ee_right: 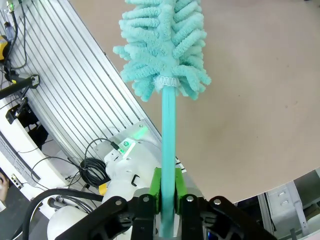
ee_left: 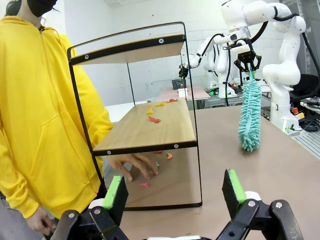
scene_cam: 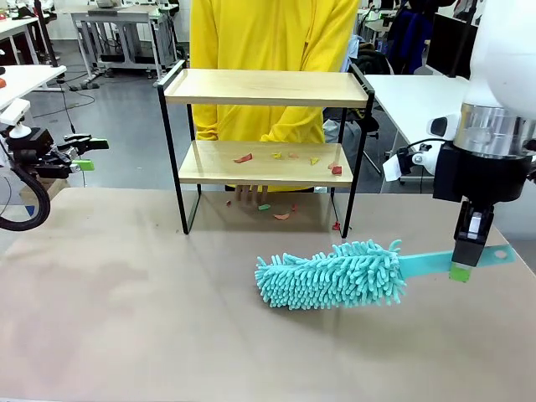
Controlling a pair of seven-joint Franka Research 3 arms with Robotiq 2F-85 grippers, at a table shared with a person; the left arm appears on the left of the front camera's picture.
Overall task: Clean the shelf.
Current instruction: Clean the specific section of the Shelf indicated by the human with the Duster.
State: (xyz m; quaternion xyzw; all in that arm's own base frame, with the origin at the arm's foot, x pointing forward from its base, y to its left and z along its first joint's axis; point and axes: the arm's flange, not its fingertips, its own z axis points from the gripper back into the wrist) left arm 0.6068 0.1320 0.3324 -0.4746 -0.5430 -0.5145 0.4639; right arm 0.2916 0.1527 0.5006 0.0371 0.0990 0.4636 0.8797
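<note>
Bright, even indoor light; faint soft shadows below the shelf [scene_cam: 266,88]. Sharp focus; wrist views bend at the edges.

The shelf [scene_cam: 266,87], upper centre of the front view, has two pale wood boards, smooth and matt with faint grain, in a thin black metal frame with a slight sheen. The duster [scene_cam: 331,275], lower centre, is shaggy teal cloth in thick soft loops; its handle [ee_right: 168,130] is smooth teal plastic. The table [scene_cam: 126,318] is matt beige, faintly smudged. The arm casing [scene_cam: 507,42], upper right, is glossy white plastic above a bright metal ring [scene_cam: 494,130]. The person's yellow top [scene_cam: 268,33] is soft matt cloth.
</note>
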